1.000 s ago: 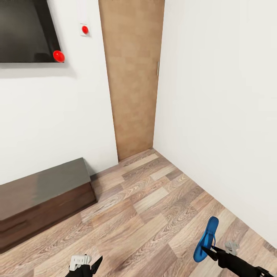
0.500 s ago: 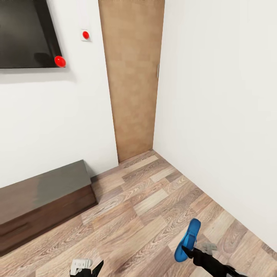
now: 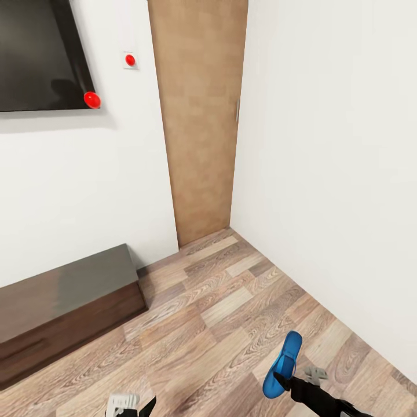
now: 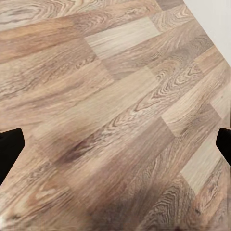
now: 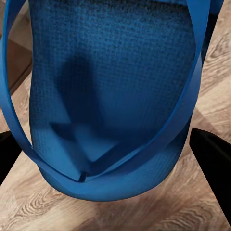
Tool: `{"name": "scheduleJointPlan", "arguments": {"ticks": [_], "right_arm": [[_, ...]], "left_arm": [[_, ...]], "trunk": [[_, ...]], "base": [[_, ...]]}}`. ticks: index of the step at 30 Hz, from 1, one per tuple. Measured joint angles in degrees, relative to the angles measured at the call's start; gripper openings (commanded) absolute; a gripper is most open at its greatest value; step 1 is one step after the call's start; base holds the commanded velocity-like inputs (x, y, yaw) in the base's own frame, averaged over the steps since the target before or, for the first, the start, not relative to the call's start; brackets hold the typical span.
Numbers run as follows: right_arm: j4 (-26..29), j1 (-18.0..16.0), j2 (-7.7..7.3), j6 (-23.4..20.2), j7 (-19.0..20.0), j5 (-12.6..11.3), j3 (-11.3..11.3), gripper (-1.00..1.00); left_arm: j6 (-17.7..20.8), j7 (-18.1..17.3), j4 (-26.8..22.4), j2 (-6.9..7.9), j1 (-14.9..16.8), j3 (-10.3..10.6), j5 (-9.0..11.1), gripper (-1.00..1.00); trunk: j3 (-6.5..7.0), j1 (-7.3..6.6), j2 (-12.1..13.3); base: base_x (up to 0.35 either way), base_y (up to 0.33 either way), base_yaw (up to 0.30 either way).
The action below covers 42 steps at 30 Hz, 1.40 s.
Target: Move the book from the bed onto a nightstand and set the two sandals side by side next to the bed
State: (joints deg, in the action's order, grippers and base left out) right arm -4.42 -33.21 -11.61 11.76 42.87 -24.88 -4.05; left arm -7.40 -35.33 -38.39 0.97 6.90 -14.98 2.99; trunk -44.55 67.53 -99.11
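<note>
Head view faces a room corner: white walls, a brown door (image 3: 200, 116) at 12 o'clock, plank floor (image 3: 220, 301) below. A dark screen (image 3: 37, 55) hangs on the wall at 10 o'clock, with a red dot (image 3: 91, 99) at its lower corner and a second red dot on a white wall plate (image 3: 130, 59) beside the door. A long, low dark brown dresser (image 3: 63, 304) stands against the wall at 8 o'clock; its drawers appear closed and its glossy top carries nothing that can be made out. One blue sandal (image 3: 282, 364) is at 5 o'clock, held above the floor by the right tool (image 3: 282, 379), which grips it at its nearer, lower end. The sandal's long axis runs from roughly 7 to 1 o'clock in the head view, its far end pointing up and away toward the right-hand wall, its broad face turned on edge rather than flat to the floor. In the right wrist view the sandal (image 5: 115, 96) shows its textured footbed and strap close up, with the two dark fingers (image 5: 211, 154) standing on either side of its rounded end; the tool is closed down on the sandal only as far as the sole allows. The left tool (image 3: 130, 405) sits at 7 o'clock at the frame's lower edge; in the left wrist view its fingertips (image 4: 9, 147) stand wide apart over bare floor (image 4: 115, 115), holding nothing.
</note>
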Motion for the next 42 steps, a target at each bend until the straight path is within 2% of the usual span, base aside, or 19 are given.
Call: {"name": "scheduleJointPlan", "arguments": {"ticks": [13, 24, 29, 33, 42], "right_arm": [[-0.07, 0.00, -0.10, -0.03, 0.02, -0.03, 0.05, -1.00], [-0.14, 0.02, -0.49, -0.03, -0.23, -0.03, 0.09, -1.00], [-0.18, 2.75, -0.45, -0.05, -0.59, 0.15, -0.19, -1.00], [-0.12, 5.25, -0.40, -0.06, -3.48, 0.04, -0.04, -1.00], [-0.06, 5.97, -0.35, 0.05, -5.15, 0.00, 0.03, -1.00]], "left_arm": [[-0.16, 0.01, 2.94, 0.08, 0.00, -0.04, -0.02, 1.00], [-0.15, 0.05, 3.37, 0.06, 0.00, 0.03, -0.22, 1.00], [-0.09, 1.00, 4.90, 0.02, -0.01, 0.13, -2.03, 1.00], [-0.10, 3.15, 5.68, 0.02, 0.00, 0.15, -3.25, 1.00], [-0.13, 4.19, 5.82, -0.27, 0.00, 0.20, -3.68, 1.00]], "trunk": [[2.33, -2.86, 5.22], [4.31, -5.27, 9.63], [5.20, -6.37, 11.63], [5.92, -7.25, 13.24], [7.54, -9.23, 16.85]], "base": [[0.000, 0.000, 0.000], [0.000, 0.000, 0.000], [0.000, 0.000, 0.000], [0.000, 0.000, 0.000], [0.000, 0.000, 0.000]]}}
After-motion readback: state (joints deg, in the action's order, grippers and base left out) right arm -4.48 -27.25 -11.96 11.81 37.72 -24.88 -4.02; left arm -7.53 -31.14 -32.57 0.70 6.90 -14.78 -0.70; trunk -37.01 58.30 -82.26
